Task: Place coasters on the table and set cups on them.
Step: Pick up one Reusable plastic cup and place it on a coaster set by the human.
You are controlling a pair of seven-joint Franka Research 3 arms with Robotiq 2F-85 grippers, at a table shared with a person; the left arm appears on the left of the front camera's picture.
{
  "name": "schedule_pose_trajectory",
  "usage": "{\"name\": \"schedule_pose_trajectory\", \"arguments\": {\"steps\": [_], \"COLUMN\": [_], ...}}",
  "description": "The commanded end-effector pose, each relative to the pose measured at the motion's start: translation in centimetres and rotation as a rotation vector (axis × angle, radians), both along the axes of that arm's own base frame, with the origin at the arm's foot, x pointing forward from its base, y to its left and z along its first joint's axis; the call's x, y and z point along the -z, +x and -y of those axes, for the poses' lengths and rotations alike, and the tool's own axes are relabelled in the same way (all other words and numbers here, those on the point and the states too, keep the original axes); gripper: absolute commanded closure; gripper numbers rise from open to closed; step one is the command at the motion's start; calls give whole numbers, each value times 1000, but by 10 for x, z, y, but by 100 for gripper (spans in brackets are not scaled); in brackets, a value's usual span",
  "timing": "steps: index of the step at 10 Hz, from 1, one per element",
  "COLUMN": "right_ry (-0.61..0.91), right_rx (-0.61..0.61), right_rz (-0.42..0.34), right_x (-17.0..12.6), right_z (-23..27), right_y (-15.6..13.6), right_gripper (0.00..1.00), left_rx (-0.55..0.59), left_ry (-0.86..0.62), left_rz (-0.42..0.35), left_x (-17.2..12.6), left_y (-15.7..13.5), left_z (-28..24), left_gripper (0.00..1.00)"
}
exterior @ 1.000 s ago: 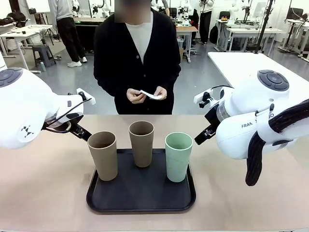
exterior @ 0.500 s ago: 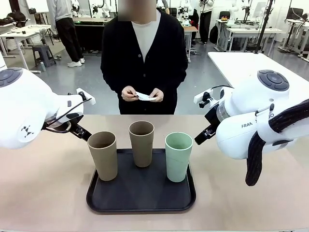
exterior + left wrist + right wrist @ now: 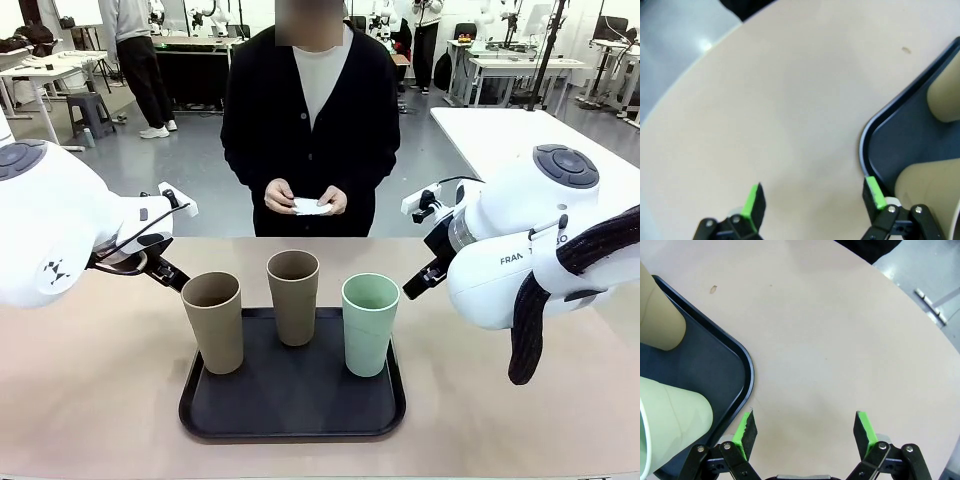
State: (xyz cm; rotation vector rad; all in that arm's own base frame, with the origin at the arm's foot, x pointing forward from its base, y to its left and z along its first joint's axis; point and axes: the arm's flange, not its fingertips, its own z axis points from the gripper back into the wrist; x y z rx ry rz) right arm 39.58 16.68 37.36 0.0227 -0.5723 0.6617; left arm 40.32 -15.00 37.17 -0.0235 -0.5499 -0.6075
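Three cups stand upright on a black tray (image 3: 292, 400): a tan one (image 3: 213, 322) at left, a tan one (image 3: 293, 297) at the back middle, and a mint green one (image 3: 370, 324) at right. Across the beige table (image 3: 90, 390), a person holds the white coasters (image 3: 311, 206) in both hands at waist height. My left gripper (image 3: 813, 196) hangs open over bare table beside the tray's corner (image 3: 867, 145). My right gripper (image 3: 805, 427) is open too, above the table just beside the tray (image 3: 735, 360) and the mint cup (image 3: 670, 415).
The left arm (image 3: 60, 235) and right arm (image 3: 520, 250) flank the tray above the table. Bare tabletop lies on both sides of the tray and behind it toward the person. A white table (image 3: 500, 125) stands behind at right.
The person has shifted to the right and still holds the coasters in both hands, slightly lower. Neither arm has moved, and the cups stand as before.
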Motion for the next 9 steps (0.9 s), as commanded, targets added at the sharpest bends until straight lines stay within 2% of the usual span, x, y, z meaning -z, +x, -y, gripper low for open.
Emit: {"name": "schedule_pose_trajectory", "arguments": {"steps": [1, 3, 4, 6, 7, 9], "right_ry": [0, 0, -13, -32, -69, -62], "right_rx": [0, 56, 51, 29, 16, -18], "right_rz": [0, 51, 55, 21, -37, -120], "right_x": [0, -41, -65, -106, -113, -117], "right_z": [0, -6, -11, -15, -9, 1], "right_y": [0, -21, -44, -92, -123, -168], "right_gripper": [0, 0, 0, 0, 0, 0], "left_rx": [0, 29, 31, 50, 71, 125], "left_ry": [0, -49, -56, -59, -72, -106], "left_rz": [0, 63, 92, 94, 61, -64], "left_x": [0, -55, -85, -145, -160, -165], "left_y": [0, -16, -33, -75, -108, -152], "left_z": [0, -18, -28, -55, -72, -93], "left_gripper": [0, 0, 0, 0, 0, 0]}}
